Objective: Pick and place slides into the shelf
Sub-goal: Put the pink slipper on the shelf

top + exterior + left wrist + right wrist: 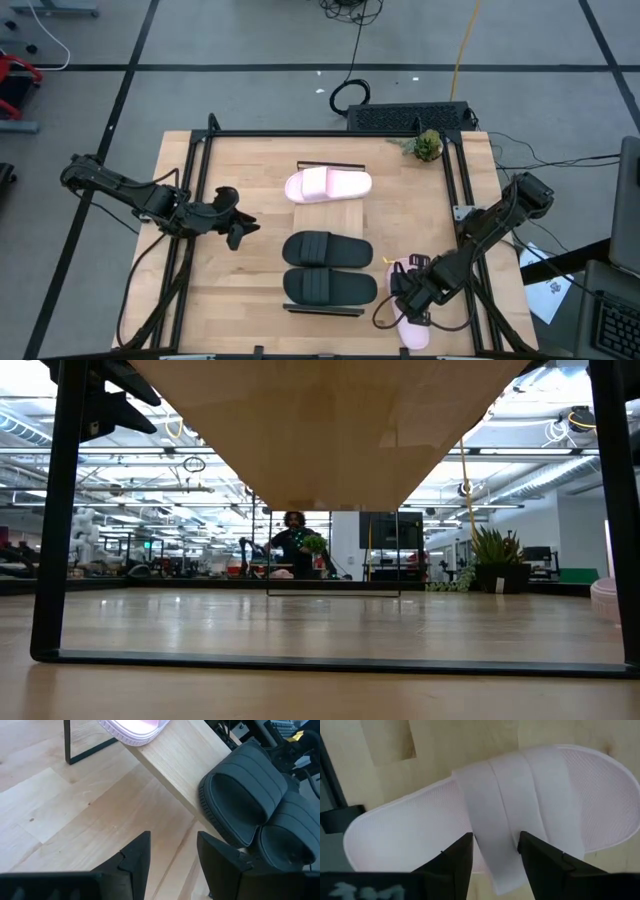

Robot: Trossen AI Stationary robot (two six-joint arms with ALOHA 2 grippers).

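Note:
The shelf (328, 222) is a light-wood board across the table's middle. On it rest a pale pink slide (328, 185) at the far end and two black slides (327, 250) (330, 286) side by side nearer the front. A second pink slide (413, 330) lies sole-down on the table near the front right corner. My right gripper (405, 305) points down over this slide and is part open over its strap. My left gripper (240, 228) hangs open and empty left of the shelf, with the black slides (240, 800) ahead of it. My right gripper holds its two fingers apart just above the pink slide's wide strap (496, 827), close to where the strap meets the sole's side. The fingers come from above, pointing down, and are just above the strap. The slide lies flat on the table.
Black metal frame rails (200, 200) run along the table's left and right sides. A small plant (428, 145) stands at the far right corner and a black box (410, 115) sits beyond the far edge. A person (295, 540) is in the room behind.

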